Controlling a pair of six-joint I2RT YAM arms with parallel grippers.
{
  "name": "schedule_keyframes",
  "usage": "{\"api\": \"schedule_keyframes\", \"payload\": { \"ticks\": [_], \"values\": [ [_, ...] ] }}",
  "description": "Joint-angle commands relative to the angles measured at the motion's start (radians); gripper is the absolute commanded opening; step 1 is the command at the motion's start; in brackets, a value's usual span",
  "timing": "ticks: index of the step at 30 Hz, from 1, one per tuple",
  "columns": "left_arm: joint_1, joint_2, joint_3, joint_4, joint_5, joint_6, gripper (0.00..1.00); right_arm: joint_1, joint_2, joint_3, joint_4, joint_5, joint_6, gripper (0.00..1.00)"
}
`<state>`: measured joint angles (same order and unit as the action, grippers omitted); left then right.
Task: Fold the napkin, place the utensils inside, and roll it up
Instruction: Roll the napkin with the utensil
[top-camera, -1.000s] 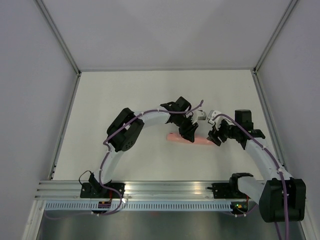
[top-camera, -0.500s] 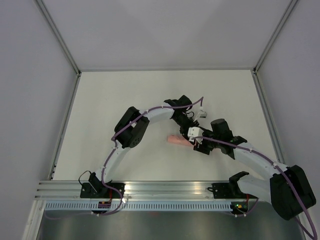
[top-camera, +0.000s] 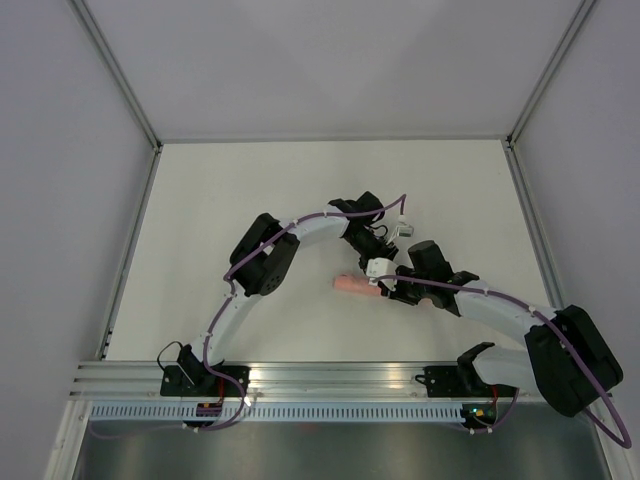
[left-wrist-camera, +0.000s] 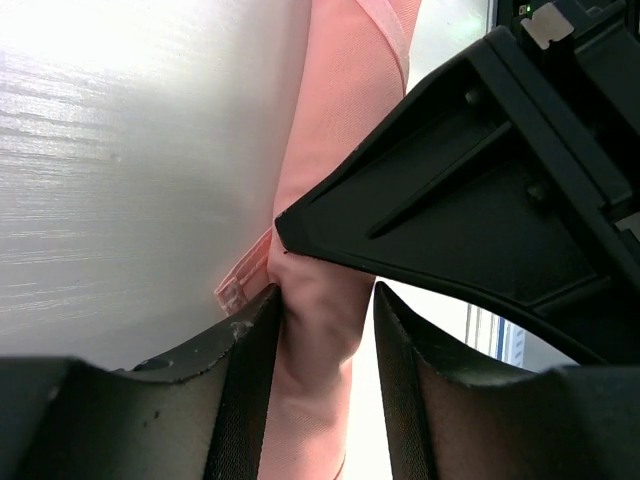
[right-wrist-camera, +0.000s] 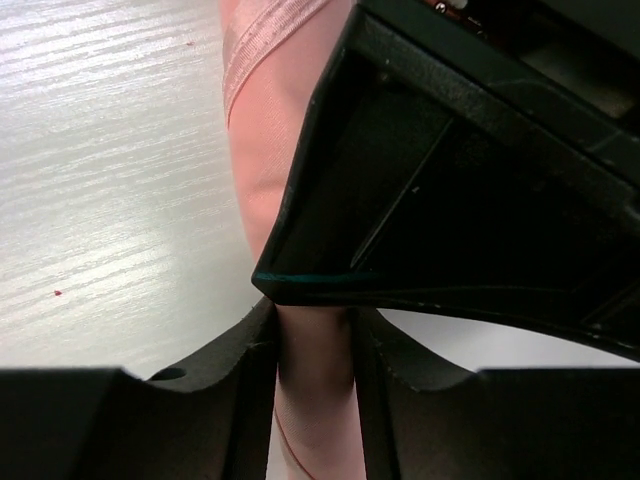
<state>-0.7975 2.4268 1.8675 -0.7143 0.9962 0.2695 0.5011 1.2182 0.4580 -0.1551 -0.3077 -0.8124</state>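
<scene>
The napkin (top-camera: 350, 285) lies on the white table as a tight salmon-pink roll. Only its left end and a bit of its right end show from above; both grippers cover the rest. My left gripper (top-camera: 380, 262) straddles the roll (left-wrist-camera: 340, 120) from the far side; one finger (left-wrist-camera: 250, 340) touches the cloth, and a gap of light separates the other finger from it. My right gripper (top-camera: 388, 292) comes in from the near right. Its fingers (right-wrist-camera: 245, 370) press both sides of the roll (right-wrist-camera: 265, 150). The two gripper heads sit almost against each other. The utensils are hidden.
The white table (top-camera: 250, 200) is bounded by grey walls with metal frame posts at left (top-camera: 130, 250) and right (top-camera: 530, 220). An aluminium rail (top-camera: 330, 375) with the arm bases runs along the near edge. A tiny red speck (right-wrist-camera: 57, 292) lies on the table.
My right arm swung left from the roll's right end to its middle and its jaws closed on the cloth. The left gripper shifted slightly right and its jaws loosened.
</scene>
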Motion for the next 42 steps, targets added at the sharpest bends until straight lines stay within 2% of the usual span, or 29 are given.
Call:
{"api": "schedule_keyframes", "payload": {
  "ticks": [1, 3, 6, 14, 16, 21, 23, 29, 36, 42],
  "values": [
    [0.004, 0.034, -0.008, -0.03, -0.117, -0.016, 0.5, 0.002, 0.009, 0.004, 0.032, 0.038, 0.021, 0.38],
    [0.017, 0.014, -0.01, 0.01, -0.126, -0.048, 0.51, 0.002, 0.015, 0.01, 0.014, 0.039, 0.025, 0.33],
    [0.043, -0.018, -0.01, 0.07, -0.142, -0.101, 0.52, 0.002, 0.032, 0.028, -0.014, 0.039, 0.036, 0.3],
    [0.133, -0.129, -0.039, 0.225, -0.226, -0.26, 0.53, 0.002, 0.141, 0.117, -0.109, 0.022, 0.093, 0.28],
    [0.15, -0.178, -0.059, 0.259, -0.301, -0.305, 0.53, 0.002, 0.17, 0.151, -0.133, 0.021, 0.116, 0.28],
    [0.221, -0.304, -0.177, 0.348, -0.459, -0.458, 0.54, -0.001, 0.268, 0.221, -0.152, 0.033, 0.169, 0.27],
    [0.25, -0.368, -0.243, 0.386, -0.478, -0.518, 0.54, -0.007, 0.318, 0.249, -0.164, 0.035, 0.203, 0.27],
    [0.262, -0.529, -0.417, 0.452, -0.645, -0.605, 0.54, -0.059, 0.496, 0.415, -0.224, 0.01, 0.312, 0.27],
    [0.262, -0.636, -0.611, 0.561, -0.637, -0.673, 0.53, -0.119, 0.691, 0.646, -0.305, -0.011, 0.522, 0.27],
    [0.262, -0.759, -0.751, 0.616, -0.628, -0.693, 0.53, -0.154, 0.806, 0.754, -0.304, 0.002, 0.686, 0.27]
  ]
}}
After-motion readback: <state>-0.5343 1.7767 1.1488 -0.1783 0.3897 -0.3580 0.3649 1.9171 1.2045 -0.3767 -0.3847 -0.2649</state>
